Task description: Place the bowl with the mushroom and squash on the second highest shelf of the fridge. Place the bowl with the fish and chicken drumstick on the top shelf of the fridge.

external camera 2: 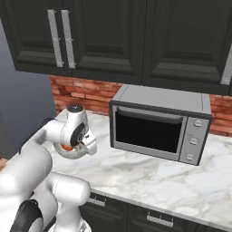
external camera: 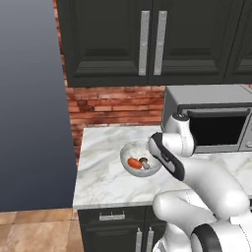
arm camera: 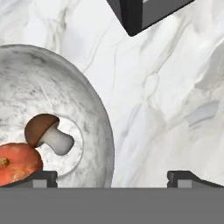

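While above bowl: gripper (arm camera: 112, 178) spread wide, grasping nothing
Bowl (arm camera: 87, 109) rim: between the fingertips (arm camera: 43, 177)
Contents: mushroom (arm camera: 47, 133), orange squash (arm camera: 17, 164)

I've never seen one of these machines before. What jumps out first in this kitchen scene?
The big white robot arm bending over the marble counter grabs the eye first. Just under its hand sits a pale marbled bowl holding a brown-capped mushroom and an orange-red squash; the open fingers straddle the bowl's rim. To the right stands a grey microwave before a red brick wall, beneath dark cabinets.
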Motion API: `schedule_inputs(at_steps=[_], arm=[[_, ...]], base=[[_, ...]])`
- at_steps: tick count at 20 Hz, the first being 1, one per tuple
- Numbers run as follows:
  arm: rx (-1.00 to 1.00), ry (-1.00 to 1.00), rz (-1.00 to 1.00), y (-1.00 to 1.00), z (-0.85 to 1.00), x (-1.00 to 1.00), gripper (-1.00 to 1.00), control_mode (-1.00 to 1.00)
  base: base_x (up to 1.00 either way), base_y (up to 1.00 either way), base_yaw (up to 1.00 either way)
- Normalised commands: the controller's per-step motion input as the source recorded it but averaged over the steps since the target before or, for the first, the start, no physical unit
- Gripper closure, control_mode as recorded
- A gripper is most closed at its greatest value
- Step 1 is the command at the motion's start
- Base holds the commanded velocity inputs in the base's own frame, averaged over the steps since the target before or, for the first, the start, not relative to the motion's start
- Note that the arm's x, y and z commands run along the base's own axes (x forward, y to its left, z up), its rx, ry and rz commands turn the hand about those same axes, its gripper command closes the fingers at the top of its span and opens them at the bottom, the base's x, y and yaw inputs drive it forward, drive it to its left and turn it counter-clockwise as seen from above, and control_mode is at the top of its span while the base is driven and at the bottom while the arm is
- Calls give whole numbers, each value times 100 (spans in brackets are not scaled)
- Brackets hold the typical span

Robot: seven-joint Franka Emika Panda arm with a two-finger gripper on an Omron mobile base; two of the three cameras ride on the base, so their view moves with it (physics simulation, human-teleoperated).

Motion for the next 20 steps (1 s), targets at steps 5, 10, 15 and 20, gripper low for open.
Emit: schedule_inputs(at_steps=[5,10,15,20], arm=[[0,4,0,0,-51,44,-100,-100],[0,6,0,0,-43,19,-100,-100],[0,1,0,0,-7,0,100,-100],[0,0,0,0,0,0,100,-100]], base=[[0,0,0],[0,0,0],[0,0,0],[0,0,0]])
